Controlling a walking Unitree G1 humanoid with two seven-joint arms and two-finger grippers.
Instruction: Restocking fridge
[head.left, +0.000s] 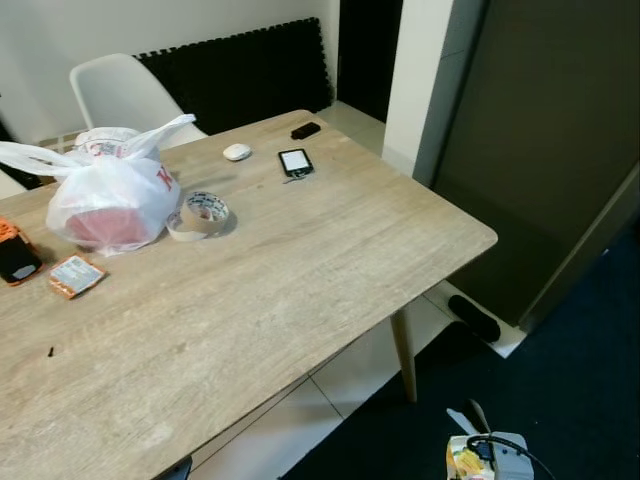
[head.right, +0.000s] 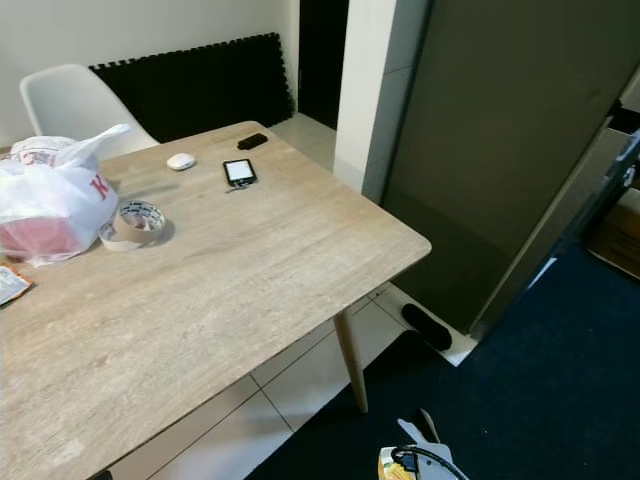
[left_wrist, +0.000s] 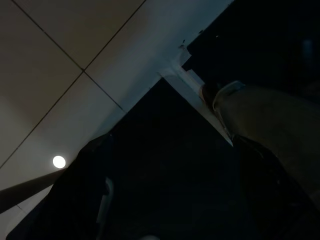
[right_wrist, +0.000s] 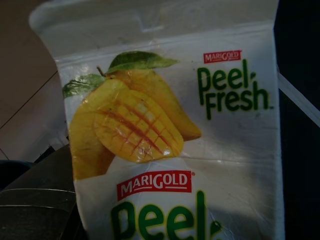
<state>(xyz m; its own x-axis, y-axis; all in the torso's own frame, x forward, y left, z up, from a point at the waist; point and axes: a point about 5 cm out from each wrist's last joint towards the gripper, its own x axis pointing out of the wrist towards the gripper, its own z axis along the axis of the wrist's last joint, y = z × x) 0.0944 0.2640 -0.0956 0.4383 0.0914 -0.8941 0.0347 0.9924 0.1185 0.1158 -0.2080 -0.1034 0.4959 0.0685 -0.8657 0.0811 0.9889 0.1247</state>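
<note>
Right wrist view: mango juice carton (right_wrist: 170, 130) sits against the right gripper.

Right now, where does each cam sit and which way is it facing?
Left eye: head, looking down at the table with the bag, tape roll, phone.
Right eye: same scene; shares the fridge.
Left wrist: on the left arm, aimed at dim floor tiles.
Right wrist: close on a mango juice carton, also visible low in both eye views.

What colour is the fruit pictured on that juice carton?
Yellow-orange mango with green leaves, on the white juice carton; the right wrist view shows it best.
</note>
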